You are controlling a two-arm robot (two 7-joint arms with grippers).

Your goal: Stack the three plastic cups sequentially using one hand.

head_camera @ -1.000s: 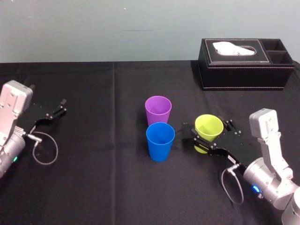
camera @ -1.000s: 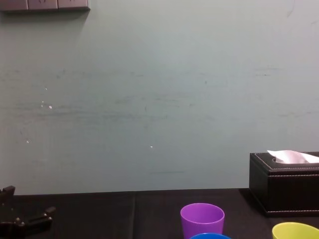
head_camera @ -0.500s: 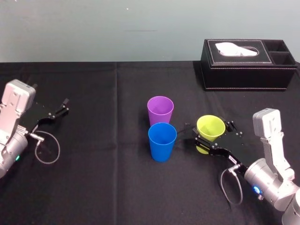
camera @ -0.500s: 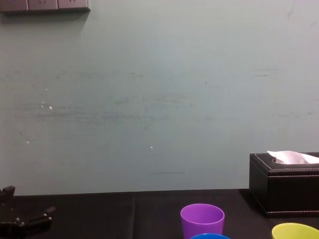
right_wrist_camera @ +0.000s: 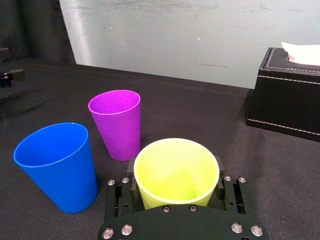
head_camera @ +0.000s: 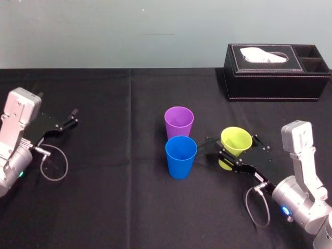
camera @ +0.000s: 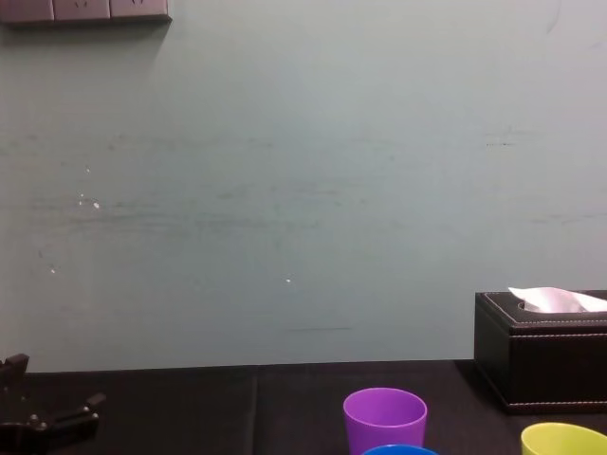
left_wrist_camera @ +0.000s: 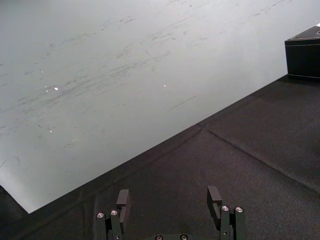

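No legible txt, nos. or brand marks can be made out anywhere. One small white label [head_camera: 258, 177] is seen on the right gripper [head_camera: 234, 149], behind the jaws and toward the wrist. Those jaws are closing on the yellow-green cup [right_wrist_camera: 175, 172]. The label's print is too small to be read.
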